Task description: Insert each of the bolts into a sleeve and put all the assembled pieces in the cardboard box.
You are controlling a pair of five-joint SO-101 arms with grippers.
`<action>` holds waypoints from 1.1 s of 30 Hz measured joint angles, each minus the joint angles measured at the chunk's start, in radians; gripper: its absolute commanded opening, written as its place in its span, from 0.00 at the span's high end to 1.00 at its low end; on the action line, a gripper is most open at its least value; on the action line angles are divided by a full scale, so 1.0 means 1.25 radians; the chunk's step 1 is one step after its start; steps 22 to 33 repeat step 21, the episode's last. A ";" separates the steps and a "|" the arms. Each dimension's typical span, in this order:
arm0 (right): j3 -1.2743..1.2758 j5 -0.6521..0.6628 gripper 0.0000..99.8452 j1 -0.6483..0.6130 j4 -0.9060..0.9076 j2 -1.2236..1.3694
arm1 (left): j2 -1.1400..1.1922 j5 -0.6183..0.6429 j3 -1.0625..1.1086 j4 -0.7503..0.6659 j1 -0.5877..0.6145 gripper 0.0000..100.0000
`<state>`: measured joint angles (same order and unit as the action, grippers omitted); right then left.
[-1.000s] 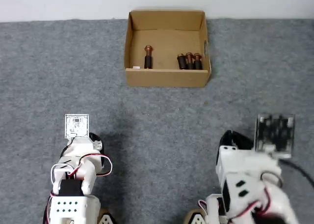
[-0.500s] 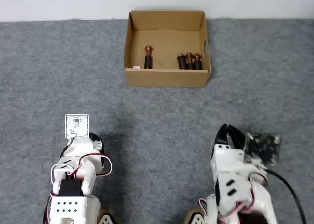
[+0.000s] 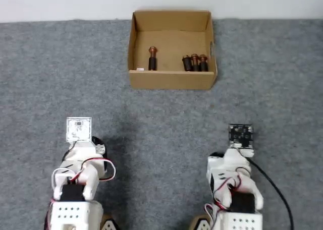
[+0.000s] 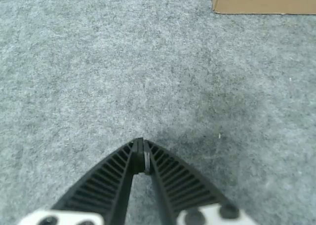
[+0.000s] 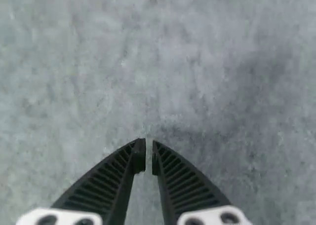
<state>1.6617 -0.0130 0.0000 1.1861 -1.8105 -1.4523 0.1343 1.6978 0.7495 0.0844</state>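
The cardboard box (image 3: 172, 80) stands at the far middle of the grey carpet. Inside it one bolt-in-sleeve piece (image 3: 152, 58) stands apart on the left. A group of three assembled pieces (image 3: 195, 62) sits to its right. My left gripper (image 4: 142, 156) is shut and empty, low over bare carpet at the near left. My right gripper (image 5: 148, 157) hangs over bare carpet at the near right, its tips almost touching with nothing between them. In the high view both arms (image 3: 81, 159) (image 3: 233, 164) are folded back near the front edge, far from the box.
A corner of the cardboard box (image 4: 264, 0) appears in the left wrist view. Grey carpet (image 3: 166, 124) lies open between the arms and the box. A white wall strip (image 3: 60, 3) runs along the back.
The right arm has swung left and pulled back to its folded pose near the front edge. The left arm and the pieces in the box have not moved.
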 measured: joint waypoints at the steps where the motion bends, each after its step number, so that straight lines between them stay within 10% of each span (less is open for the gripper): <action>1: 0.001 0.000 0.99 0.000 0.016 0.002 | 0.000 0.000 0.000 0.000 0.000 0.99; 33: 0.002 0.000 0.99 0.000 0.095 0.002 | 0.000 0.000 0.000 0.000 0.000 0.99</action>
